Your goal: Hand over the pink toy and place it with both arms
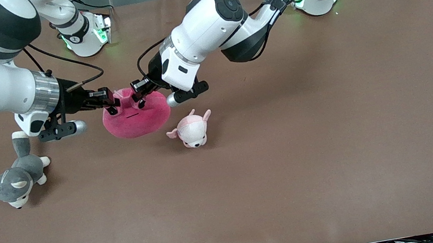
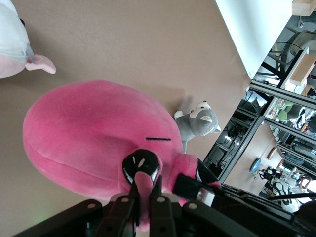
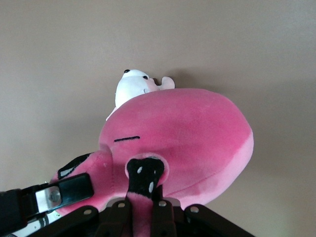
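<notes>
A gray toy dog point(image 1: 15, 181) is lying on the brown table point(image 1: 334, 141), at the right arm's end.

Next is the right arm's claw point(image 1: 109, 102). It is pinching one top edge of the pink toy point(image 1: 137, 118). In the right wrist view its fingers point(image 3: 148, 197) are closing tight on a bit of pink fluff, so this claw is narrow and holding the toy.

The pink toy is hanging in the middle, between the two claws. It is big and round, with black angry eyes. It is up over the table, or only just touching it; I cannot tell which.

Then comes the left arm's claw point(image 1: 140, 92). It is gripping the toy's other top edge. In the left wrist view its fingers point(image 2: 136, 197) are squeezing a pink nub, so this claw is narrow and holding the toy too.

A little pale pink and white animal point(image 1: 191, 131) is sitting just beside the pink toy, nearer to the front camera.

I think the job is about half done. Both claws are holding the toy at once, so the pass is happening right now. One claw is going to have to let go. Then the other arm is going to have to put the toy down. The pictures are not showing where.
</notes>
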### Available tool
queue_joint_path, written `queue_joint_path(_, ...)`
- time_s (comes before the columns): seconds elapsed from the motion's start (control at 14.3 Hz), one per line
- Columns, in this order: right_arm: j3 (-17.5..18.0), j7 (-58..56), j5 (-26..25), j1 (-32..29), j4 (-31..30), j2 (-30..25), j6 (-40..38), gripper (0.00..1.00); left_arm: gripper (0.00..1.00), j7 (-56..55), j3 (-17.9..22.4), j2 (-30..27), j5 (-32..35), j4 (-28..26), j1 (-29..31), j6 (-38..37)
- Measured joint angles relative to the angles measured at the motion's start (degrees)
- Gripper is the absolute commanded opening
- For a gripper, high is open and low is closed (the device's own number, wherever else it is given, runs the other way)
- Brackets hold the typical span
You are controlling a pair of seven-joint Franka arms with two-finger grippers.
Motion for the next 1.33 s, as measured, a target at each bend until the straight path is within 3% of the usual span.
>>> queue_joint_path(0.28,-0.01,0.0,0.0,0.0,0.0,0.0,0.0,0.02,0.05,0.0,0.06,0.0,0.0,0.05,0.01,0.07)
queue_joint_path(0.56,-0.24,-0.01,0.0,-0.01,0.02,0.0,0.0,0.02,0.2,0.0,0.2,0.0,0.0,0.35,0.14,0.25)
queue_joint_path(0.63,-0.26,-0.01,0.0,-0.01,0.03,0.0,0.0,0.02,0.4,0.0,0.22,0.0,0.0,0.5,0.18,0.26)
queue_joint_path(0.7,-0.26,-0.01,0.0,0.0,0.02,0.0,0.0,0.02,0.87,0.0,0.26,0.0,0.0,0.69,0.2,0.29)
queue_joint_path(0.77,-0.26,-0.01,0.0,0.0,0.02,0.0,-0.01,0.02,1.0,0.0,0.31,-0.01,0.0,0.91,0.22,0.35)
queue_joint_path(1.12,-0.26,-0.04,0.0,0.0,0.02,0.01,-0.1,0.02,1.0,0.25,2.18,-0.72,4.12,1.42,0.25,0.03)
queue_joint_path(1.33,-0.64,-0.35,-0.28,-0.24,-0.04,0.14,-1.02,0.02,1.0,0.32,4.22,-2.0,17.44,1.54,1.28,-10.39)
